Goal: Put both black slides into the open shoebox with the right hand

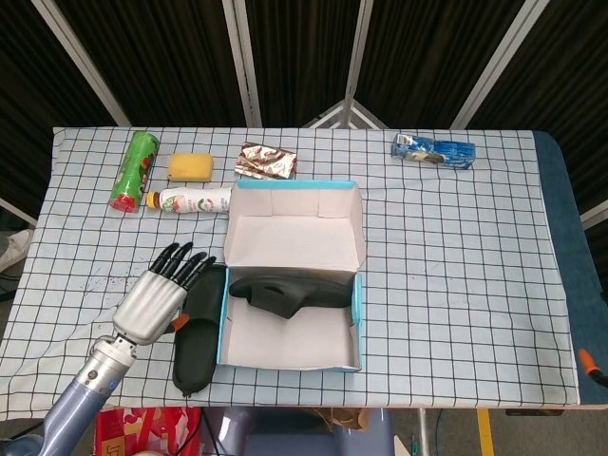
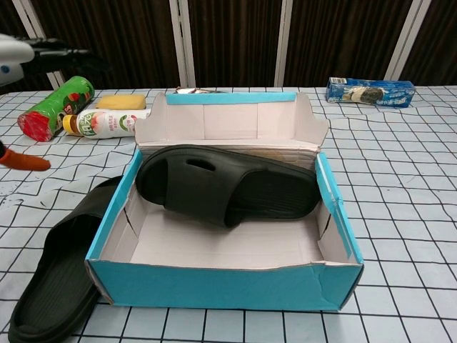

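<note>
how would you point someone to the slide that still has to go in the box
Find the blue shoebox with its lid flipped up, near the front middle of the checked table. Along the box's left outer wall, on the cloth, lies a black slide. Its twin already sits inside the box; this one lies outside, next to the silver hand.

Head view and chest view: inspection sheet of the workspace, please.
Surface: table under a white black-grid cloth, wrinkled at left.
Job's things: open blue cardboard shoebox; one black rubber slide in it, tilted; second black slide on the cloth beside its left wall.
Clutter: green snack can, yellow sponge, white bottle, foil packet, blue biscuit pack.
Hands: left hand empty, fingers spread; right hand not in view.
Cables: nothing seen.
Surroundings: dark curtains, pale poles.
</note>
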`<act>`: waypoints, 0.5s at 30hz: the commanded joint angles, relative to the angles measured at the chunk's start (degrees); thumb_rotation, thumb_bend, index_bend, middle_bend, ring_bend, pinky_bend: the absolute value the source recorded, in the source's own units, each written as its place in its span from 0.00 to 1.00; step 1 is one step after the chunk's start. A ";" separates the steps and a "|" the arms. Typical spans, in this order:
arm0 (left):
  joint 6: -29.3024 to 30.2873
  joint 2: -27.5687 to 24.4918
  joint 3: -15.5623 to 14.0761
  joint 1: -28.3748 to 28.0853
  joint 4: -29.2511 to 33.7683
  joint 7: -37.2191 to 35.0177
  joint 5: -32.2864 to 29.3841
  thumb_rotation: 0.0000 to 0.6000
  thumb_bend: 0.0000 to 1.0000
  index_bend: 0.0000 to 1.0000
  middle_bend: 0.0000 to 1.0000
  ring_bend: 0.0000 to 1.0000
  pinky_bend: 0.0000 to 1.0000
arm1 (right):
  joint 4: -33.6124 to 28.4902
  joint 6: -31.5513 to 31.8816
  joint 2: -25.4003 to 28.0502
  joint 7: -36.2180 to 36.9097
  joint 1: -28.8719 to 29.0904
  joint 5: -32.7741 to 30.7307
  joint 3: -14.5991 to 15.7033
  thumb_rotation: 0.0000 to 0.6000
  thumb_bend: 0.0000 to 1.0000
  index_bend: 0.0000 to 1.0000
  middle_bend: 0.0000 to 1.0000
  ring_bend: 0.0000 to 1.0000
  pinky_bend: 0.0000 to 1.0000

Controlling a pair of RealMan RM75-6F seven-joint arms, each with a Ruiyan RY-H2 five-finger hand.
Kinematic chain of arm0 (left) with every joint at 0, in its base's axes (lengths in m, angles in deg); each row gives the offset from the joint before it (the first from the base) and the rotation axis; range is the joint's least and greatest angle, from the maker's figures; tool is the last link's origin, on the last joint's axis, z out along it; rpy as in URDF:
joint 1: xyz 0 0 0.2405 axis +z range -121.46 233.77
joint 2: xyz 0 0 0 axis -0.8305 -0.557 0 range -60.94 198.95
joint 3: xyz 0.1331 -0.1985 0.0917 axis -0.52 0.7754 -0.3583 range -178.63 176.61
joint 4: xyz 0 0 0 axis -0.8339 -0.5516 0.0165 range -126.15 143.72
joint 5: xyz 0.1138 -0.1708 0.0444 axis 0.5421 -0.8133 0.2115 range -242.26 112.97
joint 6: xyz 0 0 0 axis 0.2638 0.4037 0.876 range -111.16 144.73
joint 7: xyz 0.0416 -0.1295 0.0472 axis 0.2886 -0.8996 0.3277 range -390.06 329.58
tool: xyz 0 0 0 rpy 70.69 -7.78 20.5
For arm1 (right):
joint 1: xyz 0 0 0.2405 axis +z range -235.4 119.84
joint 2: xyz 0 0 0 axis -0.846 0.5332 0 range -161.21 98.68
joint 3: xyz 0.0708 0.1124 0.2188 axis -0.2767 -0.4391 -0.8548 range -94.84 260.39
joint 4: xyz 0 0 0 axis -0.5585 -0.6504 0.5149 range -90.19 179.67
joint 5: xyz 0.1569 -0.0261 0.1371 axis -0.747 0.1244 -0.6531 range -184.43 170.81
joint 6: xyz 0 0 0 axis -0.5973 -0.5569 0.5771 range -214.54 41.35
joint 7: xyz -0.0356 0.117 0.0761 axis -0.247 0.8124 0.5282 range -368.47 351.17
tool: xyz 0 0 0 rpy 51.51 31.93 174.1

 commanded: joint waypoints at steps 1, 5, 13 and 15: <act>-1.27 -0.58 -1.21 2.69 -0.79 -7.74 -5.32 1.00 0.25 0.07 0.12 0.00 0.10 | -0.14 -0.11 0.00 -0.27 0.05 0.04 0.06 1.00 0.35 0.10 0.07 0.05 0.00; -4.11 -0.31 -1.08 2.60 -3.58 -11.22 -8.71 1.00 0.24 0.07 0.12 0.00 0.09 | -0.26 -0.13 0.03 -0.42 0.03 -0.09 0.02 1.00 0.35 0.11 0.07 0.05 0.00; -10.92 -0.25 0.72 -0.36 -6.13 -12.84 -16.05 1.00 0.22 0.07 0.11 0.00 0.09 | -0.09 -0.76 0.00 -0.48 0.27 -0.32 0.03 1.00 0.35 0.10 0.07 0.05 0.00; -12.75 -0.49 1.68 -1.33 -5.46 -13.91 -18.56 1.00 0.22 0.07 0.12 0.00 0.09 | -0.11 -0.98 -0.01 -0.61 0.35 -0.33 0.08 1.00 0.35 0.11 0.07 0.05 0.00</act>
